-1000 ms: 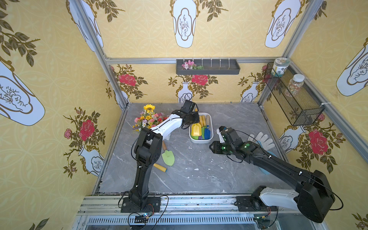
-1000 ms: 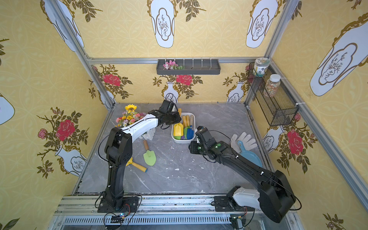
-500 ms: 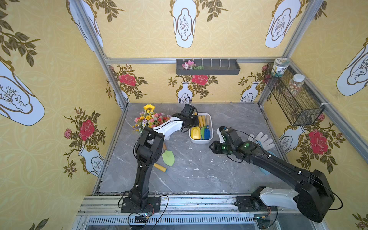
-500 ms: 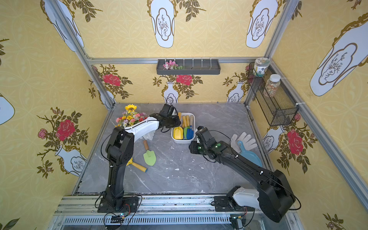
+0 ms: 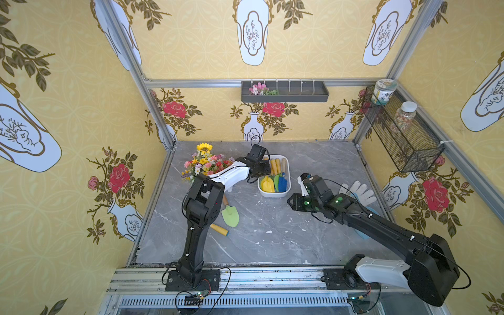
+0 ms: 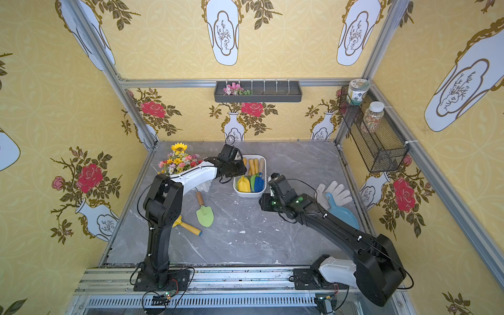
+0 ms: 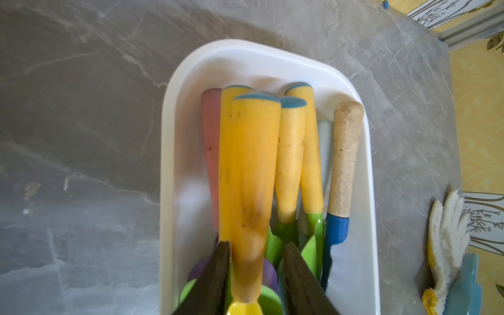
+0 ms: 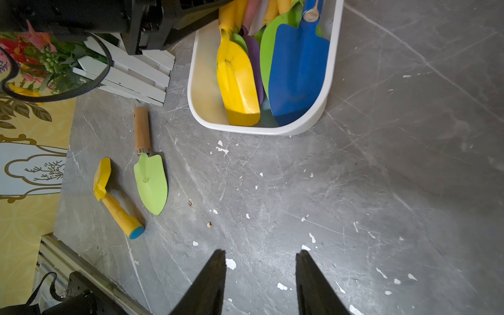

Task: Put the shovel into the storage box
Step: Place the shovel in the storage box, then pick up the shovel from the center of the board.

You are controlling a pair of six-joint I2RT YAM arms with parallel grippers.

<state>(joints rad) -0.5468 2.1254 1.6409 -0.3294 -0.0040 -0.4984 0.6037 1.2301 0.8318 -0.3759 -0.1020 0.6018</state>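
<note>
The white storage box (image 5: 274,195) (image 6: 249,195) stands mid-table and holds several shovels. A yellow shovel (image 7: 249,163) (image 8: 237,81) lies on top of them, handle toward the back. My left gripper (image 7: 256,248) (image 5: 266,171) hovers over its handle, open: one finger touches the handle and the other stands clear of it. Left of the box a green shovel (image 5: 230,215) (image 8: 150,177) with a wooden handle lies on the table. My right gripper (image 8: 260,255) (image 5: 293,203) hangs open and empty over bare table, right of the box.
A small yellow hand tool (image 5: 219,230) lies beside the green shovel. A flower bunch with a white fence (image 5: 207,163) stands at the back left. A white glove (image 5: 360,191) and a blue dustpan (image 6: 342,212) lie at the right. A grey tray (image 5: 285,92) and a mesh basket (image 5: 401,136) hang on the walls.
My left gripper came down with the yellow shovel into the box, and its jaws have now parted from the handle. The right arm has stayed still.
</note>
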